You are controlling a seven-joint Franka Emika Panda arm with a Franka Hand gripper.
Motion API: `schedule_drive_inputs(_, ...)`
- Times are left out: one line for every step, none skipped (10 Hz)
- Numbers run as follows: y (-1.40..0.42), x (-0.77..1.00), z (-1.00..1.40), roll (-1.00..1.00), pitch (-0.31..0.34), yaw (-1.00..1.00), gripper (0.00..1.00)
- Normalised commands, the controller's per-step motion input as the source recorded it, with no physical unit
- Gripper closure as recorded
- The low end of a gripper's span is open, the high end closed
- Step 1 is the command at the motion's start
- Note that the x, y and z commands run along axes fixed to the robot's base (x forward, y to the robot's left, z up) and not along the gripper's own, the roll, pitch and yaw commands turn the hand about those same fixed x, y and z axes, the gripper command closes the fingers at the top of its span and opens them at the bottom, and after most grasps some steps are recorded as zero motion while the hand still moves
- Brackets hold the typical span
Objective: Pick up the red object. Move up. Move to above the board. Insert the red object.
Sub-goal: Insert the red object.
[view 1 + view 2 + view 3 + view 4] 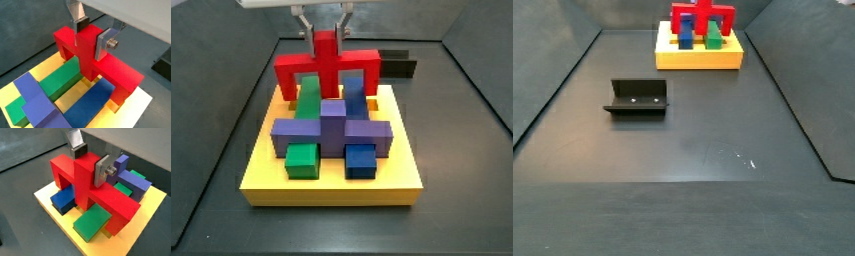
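Note:
The red object hangs upright over the far end of the yellow board, its two legs just above the board's surface. My gripper is straight above it, with the fingers on either side of the central stub and shut on it. Both wrist views show the pads against the stub. The red object also shows in the far side view.
On the board stand a purple cross-shaped block, green blocks and blue blocks. A small black box lies behind the board. The fixture stands on the dark floor, well away from the board.

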Motion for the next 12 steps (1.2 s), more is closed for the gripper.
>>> schedule_drive_inputs(-0.01,0.22,-0.21,0.06,0.040,-0.02,1.00)
schedule_drive_inputs(-0.03,0.27,-0.25,0.10,0.053,-0.06,1.00)
schedule_drive_inputs(-0.02,0.29,-0.22,0.14,0.096,-0.07,1.00)
schedule_drive_inputs(-0.01,0.14,-0.18,0.18,0.073,-0.04,1.00)
schedule_drive_inputs(0.00,0.00,-0.26,0.07,0.024,-0.06,1.00)
schedule_drive_inputs(0.00,0.00,-0.22,0.04,0.081,-0.06,1.00)
schedule_drive_inputs(0.00,0.00,-0.19,0.04,0.106,-0.03,1.00)
schedule_drive_inputs(-0.04,0.00,-0.15,0.02,0.097,-0.01,1.00)
schedule_drive_inputs(-0.07,0.03,-0.12,0.00,0.103,-0.05,1.00)
schedule_drive_inputs(-0.07,0.06,-0.10,0.00,0.079,-0.09,1.00)
schedule_drive_inputs(-0.11,0.10,-0.11,0.00,0.067,-0.08,1.00)
schedule_drive_inputs(-0.10,0.10,-0.15,0.00,0.049,-0.07,1.00)
